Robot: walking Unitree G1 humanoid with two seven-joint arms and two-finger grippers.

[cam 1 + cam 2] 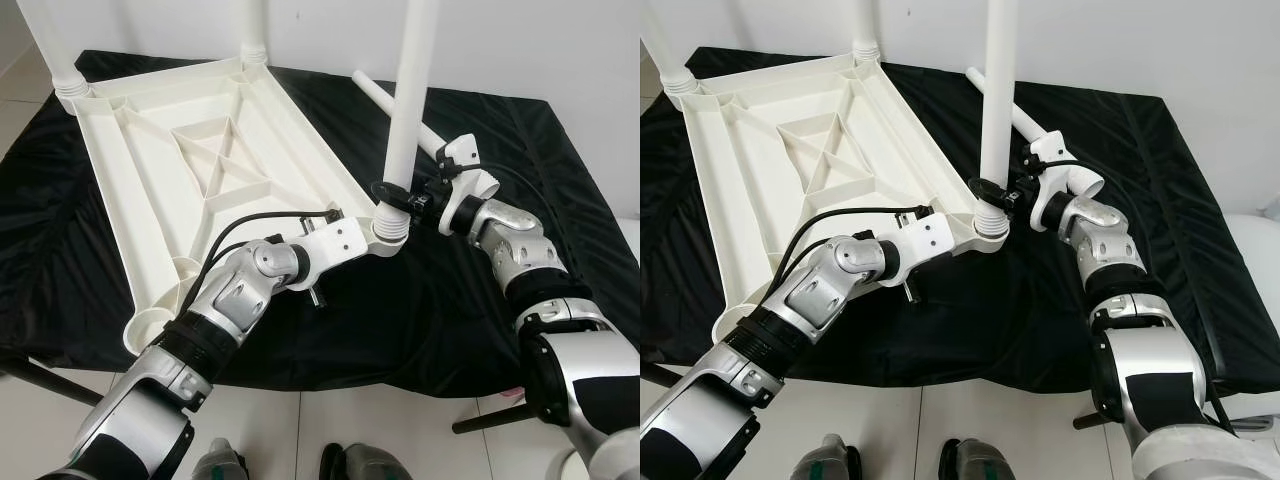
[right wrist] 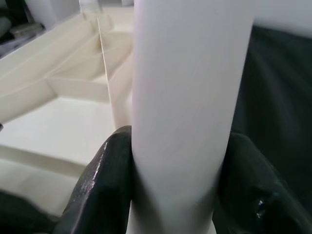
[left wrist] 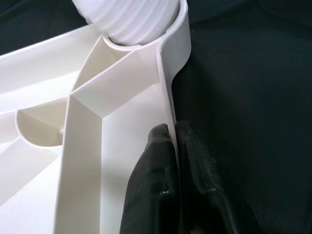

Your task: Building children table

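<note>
Black-draped worktop point(image 1: 560, 180), frame-wide. White tabletop point(image 1: 190, 170), upside down, upper left to centre. Upright leg point(image 1: 408, 100) in its near corner socket, upper centre. Left tool point(image 3: 173, 146) pinching tabletop rim; right tool point(image 2: 178, 185) clamping leg base.

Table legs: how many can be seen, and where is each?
4. Two stand in the tabletop's far corner sockets, one in the near corner socket, held by the right gripper; one lies on the black cloth.
</note>
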